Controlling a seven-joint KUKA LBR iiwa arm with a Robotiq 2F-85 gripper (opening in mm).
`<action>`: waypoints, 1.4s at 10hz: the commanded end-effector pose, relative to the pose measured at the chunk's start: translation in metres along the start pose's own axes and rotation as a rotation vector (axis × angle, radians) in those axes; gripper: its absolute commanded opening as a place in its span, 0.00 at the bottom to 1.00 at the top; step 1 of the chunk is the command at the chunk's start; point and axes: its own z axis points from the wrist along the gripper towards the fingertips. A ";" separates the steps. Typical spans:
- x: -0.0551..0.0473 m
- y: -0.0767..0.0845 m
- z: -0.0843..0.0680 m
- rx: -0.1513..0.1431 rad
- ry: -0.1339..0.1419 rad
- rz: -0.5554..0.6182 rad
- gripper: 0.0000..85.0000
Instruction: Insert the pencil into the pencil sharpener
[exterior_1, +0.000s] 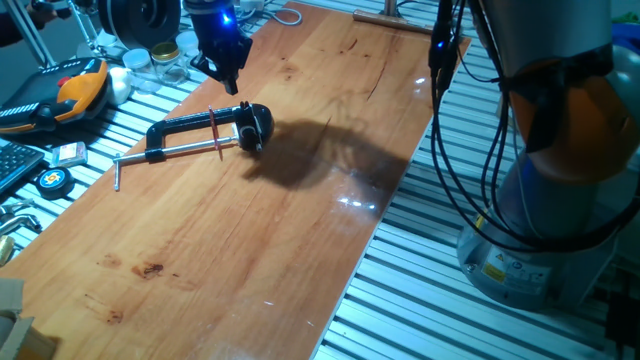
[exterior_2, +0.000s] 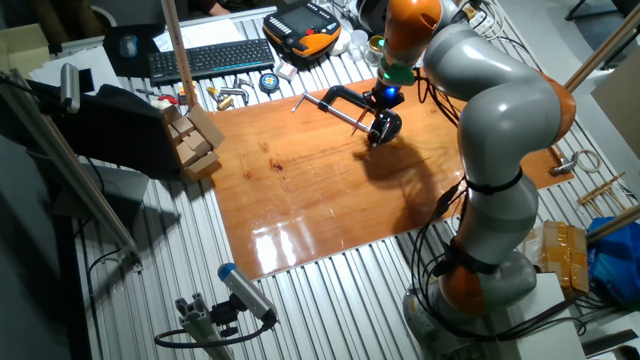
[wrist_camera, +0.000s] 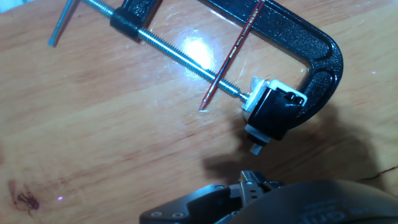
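Note:
The pencil (wrist_camera: 229, 55), a thin red stick, lies across the black clamp (wrist_camera: 323, 56) and its silver screw rod (exterior_1: 190, 147), tip on the wood. The pencil sharpener (wrist_camera: 275, 111), a small black block with a pale spot, is pinched in the clamp's jaw; it also shows as the pencil sharpener (exterior_1: 256, 124). My gripper (exterior_1: 232, 84) hangs above the clamp, just behind the sharpener, touching nothing. In the hand view my gripper (wrist_camera: 255, 181) shows at the bottom edge, its fingertips together and empty. The pencil (exterior_1: 215, 134) is left of the sharpener.
The wooden board (exterior_1: 250, 250) rests on a slatted metal table (exterior_1: 420, 300). Jars, a teach pendant (exterior_1: 80, 85) and small tools crowd the left edge. A keyboard (exterior_2: 210, 58) and wooden blocks (exterior_2: 195, 145) lie past the board. The arm's base (exterior_1: 540, 200) and cables stand at the right.

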 end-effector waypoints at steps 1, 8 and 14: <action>0.000 0.000 0.000 -0.001 0.003 -0.006 0.00; 0.000 0.000 0.000 -0.011 0.006 -0.010 0.00; 0.000 0.000 0.000 0.003 0.011 -0.009 0.00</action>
